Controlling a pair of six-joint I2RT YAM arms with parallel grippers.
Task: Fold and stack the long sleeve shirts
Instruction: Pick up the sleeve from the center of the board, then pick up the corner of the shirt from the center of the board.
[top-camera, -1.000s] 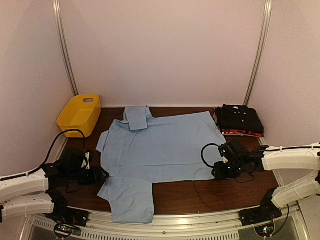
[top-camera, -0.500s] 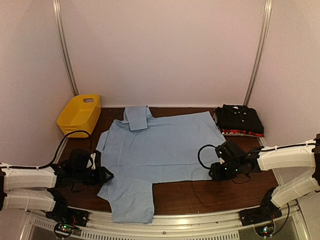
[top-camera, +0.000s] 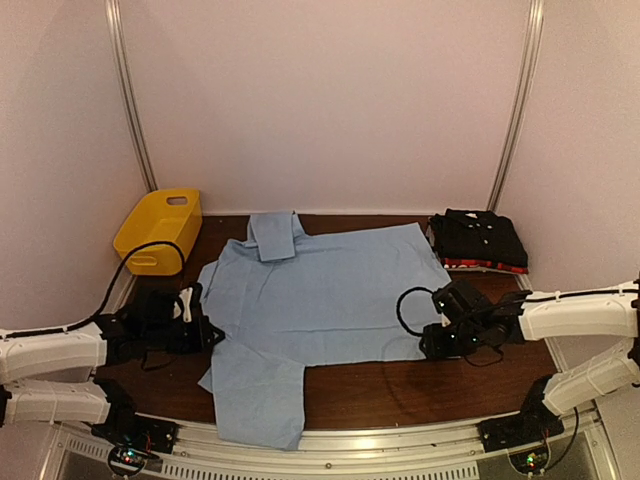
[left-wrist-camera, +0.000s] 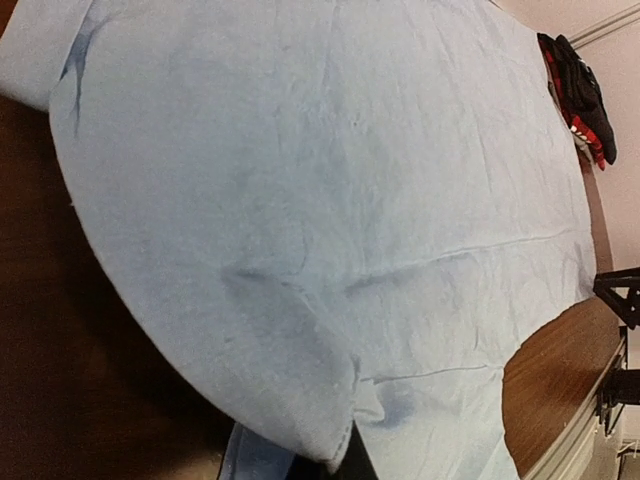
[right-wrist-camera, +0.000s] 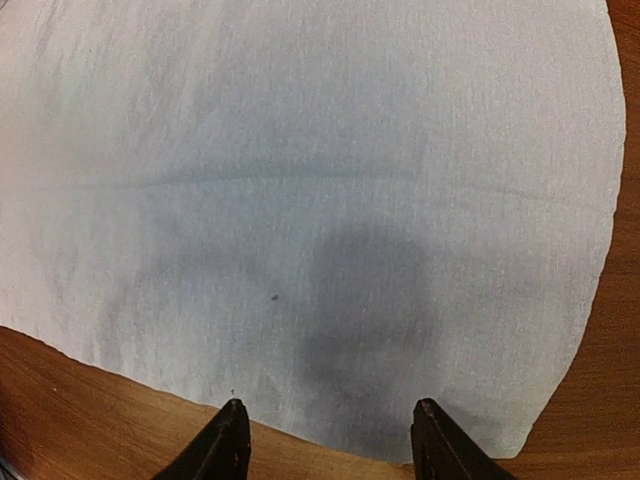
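Cloth at the left edge of the light blue shirt (top-camera: 320, 290) is bunching in the left hand (top-camera: 203, 335), whose fingers are pressing together on a small fold of it just above where the sleeve (top-camera: 258, 400) is branching off. In the left wrist view that pinched edge is lifting off the wood and casting a shadow beneath it, while the rest of the fabric is spreading away flat.

Across the shirt, the right hand (right-wrist-camera: 330, 415) is hovering low at the hem with its two fingers spread apart. Their tips are sitting over the edge of the cloth and are gripping nothing.

The light blue shirt is lying spread across the middle of the tabletop. Its collar (top-camera: 275, 235) is pointing to the left, and the sleeve is reaching down to the near edge on the left.

At the back right corner, well apart from both hands, a folded black shirt (top-camera: 480, 238) with pale buttons is resting on top of a red-edged shirt (top-camera: 485, 266). A yellow basket (top-camera: 160, 230) is sitting at the back left corner.
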